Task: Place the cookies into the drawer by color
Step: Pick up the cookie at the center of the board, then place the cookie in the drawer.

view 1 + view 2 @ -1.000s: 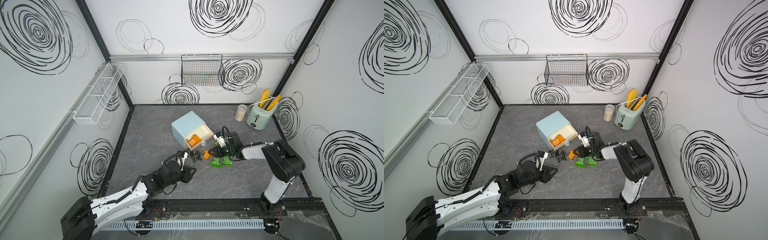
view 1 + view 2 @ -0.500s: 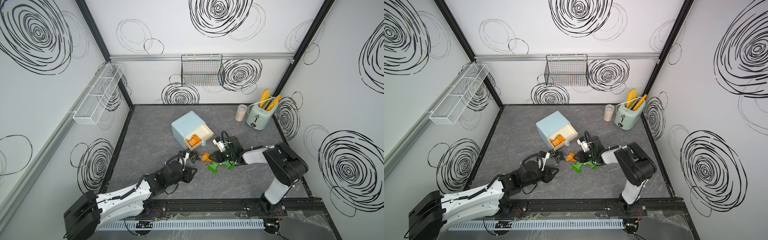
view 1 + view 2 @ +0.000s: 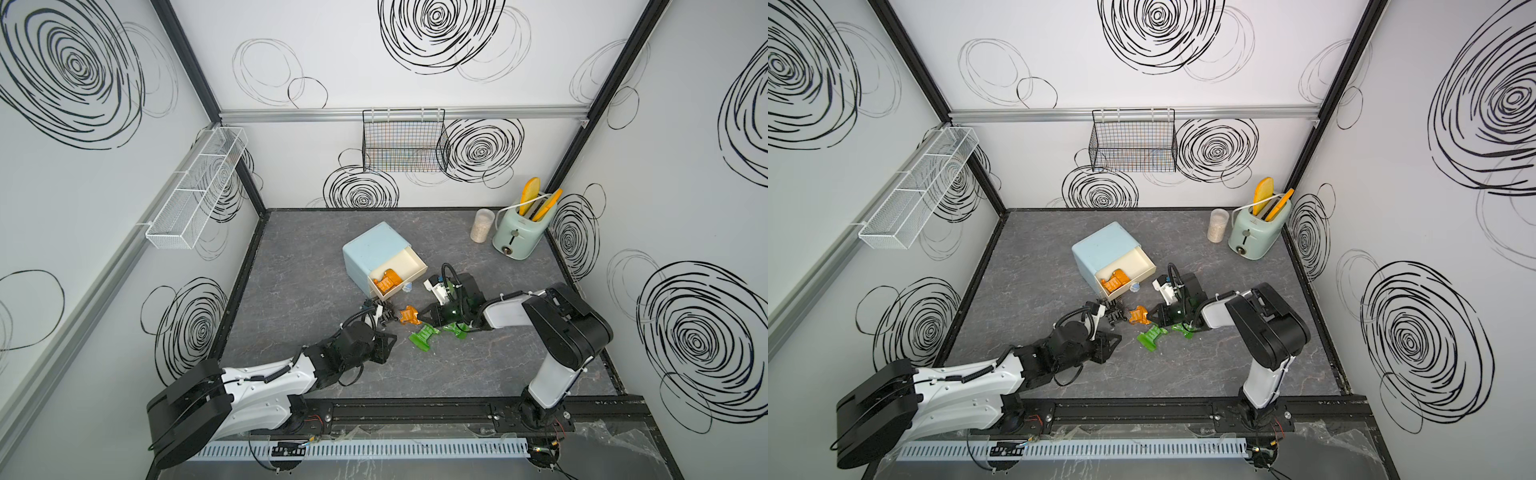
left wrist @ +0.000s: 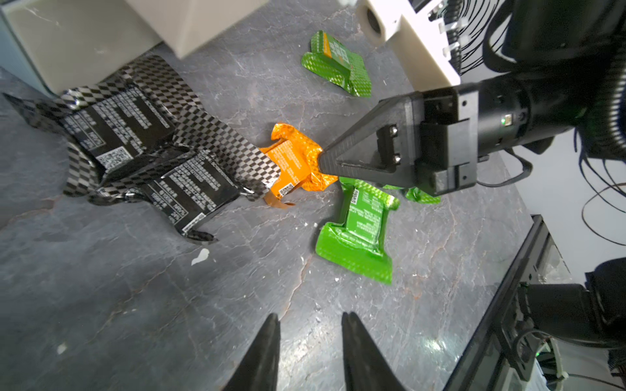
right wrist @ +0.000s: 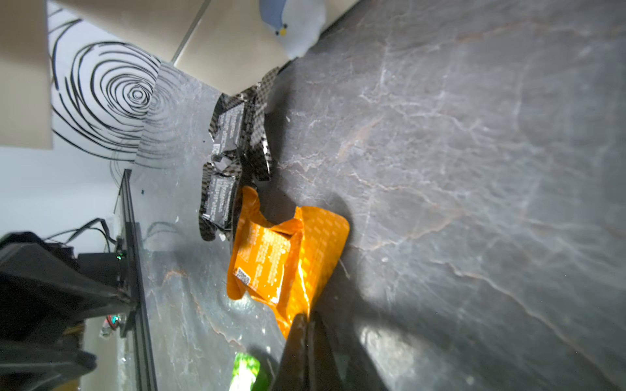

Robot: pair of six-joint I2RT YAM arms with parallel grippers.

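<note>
The top drawer (image 3: 412, 262) of the pale-blue cabinet (image 3: 372, 248) stands pulled out, with orange cookies (image 3: 387, 282) inside. In front of it on the table lies one orange cookie packet (image 3: 409, 314) (image 5: 281, 257). My right gripper (image 5: 307, 316) (image 4: 321, 162) is shut on that packet's crimped edge. Two black packets (image 4: 118, 132) (image 4: 193, 189) overlap beside it, under the drawer front. Green packets (image 4: 359, 230) (image 4: 335, 64) lie near the right gripper, and a third (image 4: 420, 196) pokes out from under it. My left gripper (image 4: 310, 318) (image 3: 388, 337) hovers open over bare table, short of the cookies.
A mint-green toaster (image 3: 517, 232) and a frosted cup (image 3: 482, 224) stand at the back right. A black wire basket (image 3: 405, 141) hangs on the back wall, a white mesh rack (image 3: 199, 187) on the left wall. A black rail (image 3: 415, 409) runs along the front edge.
The right gripper slid forward, toward the front edge, to the orange packet and closed on its edge. The green packets shifted slightly. The left gripper stayed open and barely moved.
</note>
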